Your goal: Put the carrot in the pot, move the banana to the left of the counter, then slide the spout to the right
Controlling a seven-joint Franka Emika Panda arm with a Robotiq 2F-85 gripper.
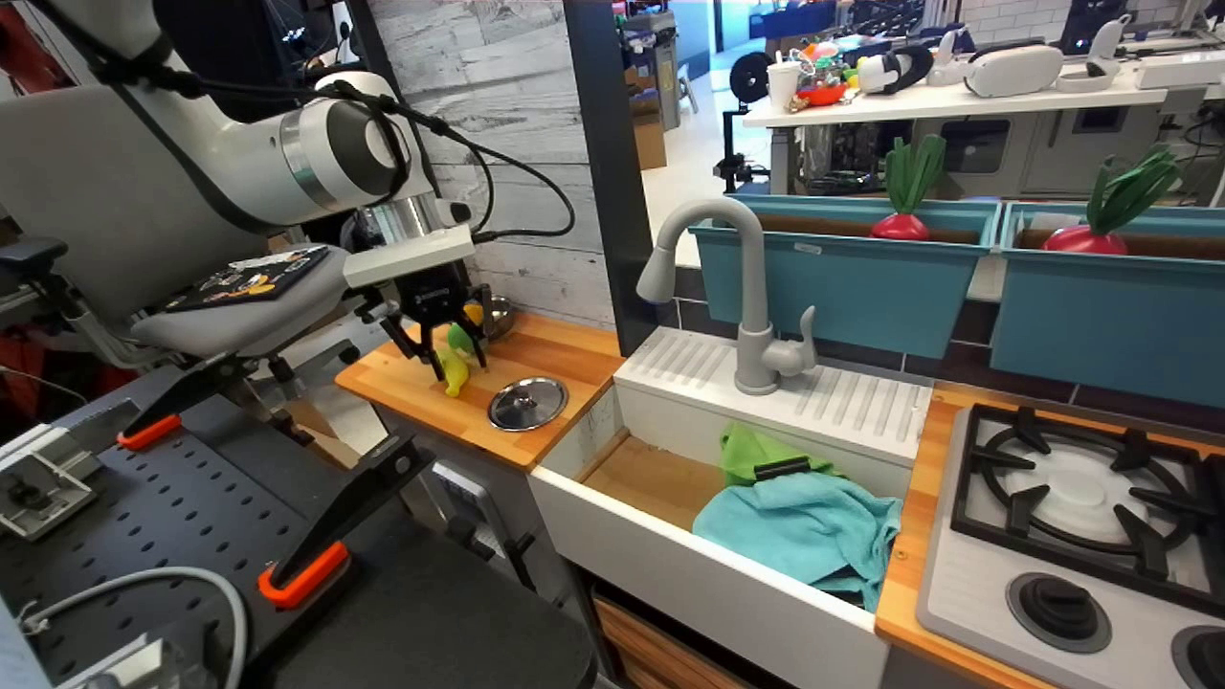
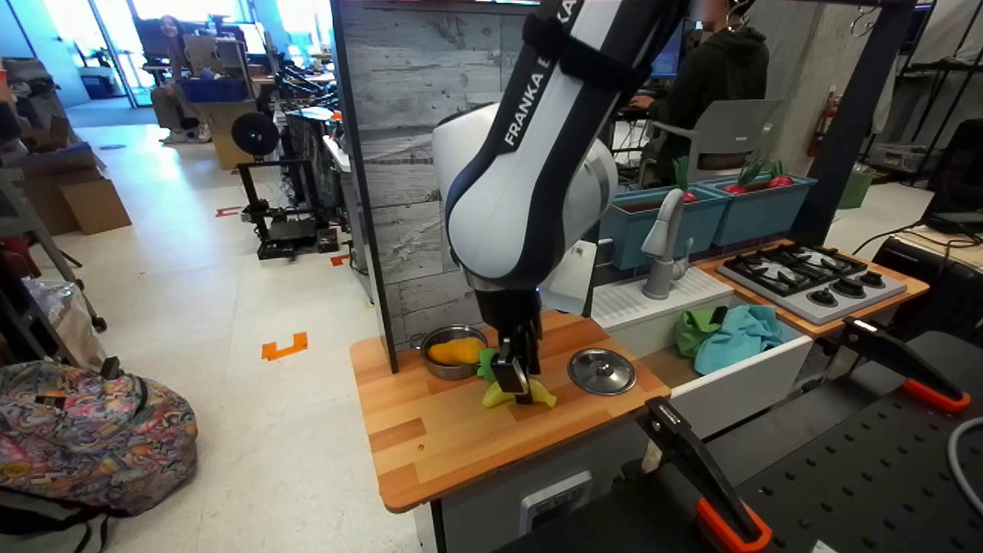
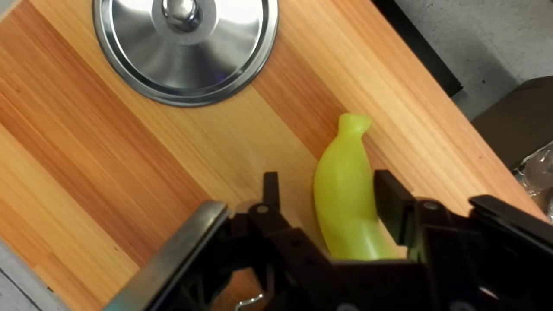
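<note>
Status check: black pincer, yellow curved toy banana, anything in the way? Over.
Pincer open, astride banana on light-brown wooden counter. Stubby orange toy carrot inside round silver metal pot. Rounded green toy close beside banana may crowd the grasp.

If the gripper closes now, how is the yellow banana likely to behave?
The banana is probably stiff: no dents or creases show. Its smooth, faintly shiny surface might let it slip a little. Its rounded sides could make it rock if pushed, though its bend would likely check rolling.
</note>
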